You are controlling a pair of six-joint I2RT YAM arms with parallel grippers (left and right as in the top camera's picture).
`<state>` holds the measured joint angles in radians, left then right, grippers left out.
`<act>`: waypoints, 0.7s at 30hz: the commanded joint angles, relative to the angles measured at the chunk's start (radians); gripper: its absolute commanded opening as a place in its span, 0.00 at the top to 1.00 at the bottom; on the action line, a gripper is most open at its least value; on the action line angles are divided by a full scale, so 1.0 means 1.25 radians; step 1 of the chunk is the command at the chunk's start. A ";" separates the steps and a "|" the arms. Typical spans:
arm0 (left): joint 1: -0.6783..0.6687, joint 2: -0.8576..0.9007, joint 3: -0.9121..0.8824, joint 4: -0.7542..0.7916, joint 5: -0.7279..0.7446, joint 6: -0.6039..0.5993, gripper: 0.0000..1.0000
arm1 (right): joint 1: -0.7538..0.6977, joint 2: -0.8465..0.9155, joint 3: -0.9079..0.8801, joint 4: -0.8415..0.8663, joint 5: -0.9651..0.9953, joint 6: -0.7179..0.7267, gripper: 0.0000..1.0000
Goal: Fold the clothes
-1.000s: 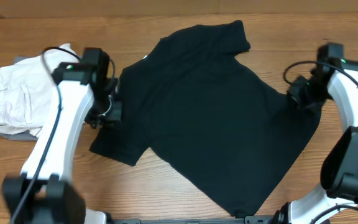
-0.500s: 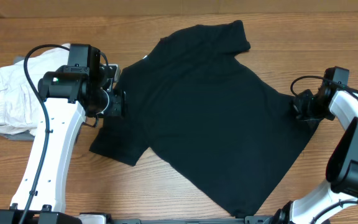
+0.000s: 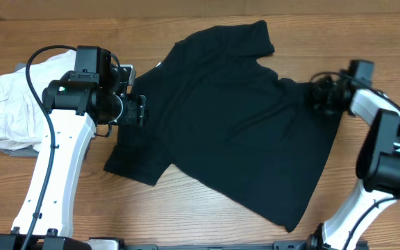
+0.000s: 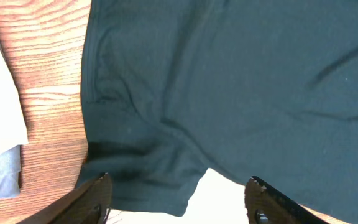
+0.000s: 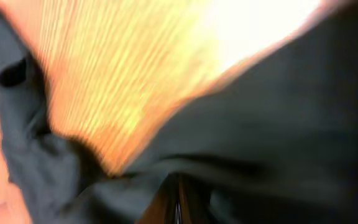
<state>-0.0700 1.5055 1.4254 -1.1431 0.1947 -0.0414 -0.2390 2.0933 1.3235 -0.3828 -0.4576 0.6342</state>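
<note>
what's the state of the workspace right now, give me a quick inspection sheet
surface: wooden table, no stains seen
job's things: black T-shirt spread out, not yet folded, right edge bunched
clutter: folded off-white garment at the left, apart from the T-shirt
grippers: left gripper open at the T-shirt's left edge; right gripper looks shut on the bunched edge
cables: black cable looping above the garment
surroundings: nothing seen

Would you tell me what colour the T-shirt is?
Plain black; the T-shirt shows best in the overhead view.
</note>
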 commanded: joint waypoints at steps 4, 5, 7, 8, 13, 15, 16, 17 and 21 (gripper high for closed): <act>0.003 0.010 0.002 0.031 -0.013 0.025 0.25 | 0.010 -0.008 0.284 -0.233 0.043 -0.092 0.92; 0.003 0.018 0.001 0.045 -0.019 0.038 0.24 | 0.005 -0.009 0.323 -0.277 0.043 -0.122 0.88; 0.003 0.042 0.001 0.082 -0.034 0.055 0.20 | -0.005 -0.012 0.403 -0.378 0.043 -0.179 0.86; 0.003 0.062 0.001 0.106 -0.031 0.061 0.21 | -0.010 -0.014 0.435 -0.422 0.042 -0.198 0.86; -0.013 0.187 0.014 0.223 -0.008 0.101 0.57 | -0.015 -0.049 0.550 -0.609 0.042 -0.279 0.84; -0.025 0.229 0.048 0.251 -0.012 0.106 0.60 | -0.012 -0.081 0.565 -0.653 0.041 -0.290 0.84; -0.031 0.251 0.078 0.262 -0.020 0.107 0.56 | -0.010 -0.104 0.566 -0.675 0.035 -0.296 0.84; -0.036 0.271 0.108 0.269 -0.026 0.114 0.52 | -0.008 -0.126 0.566 -0.690 0.029 -0.297 0.84; -0.050 0.380 0.238 0.254 -0.047 0.153 0.42 | 0.009 -0.223 0.566 -0.738 0.021 -0.299 0.83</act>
<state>-0.1192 1.9270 1.6127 -0.8227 0.1566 0.0948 -0.2455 1.9308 1.9896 -1.2934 -0.4156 0.2924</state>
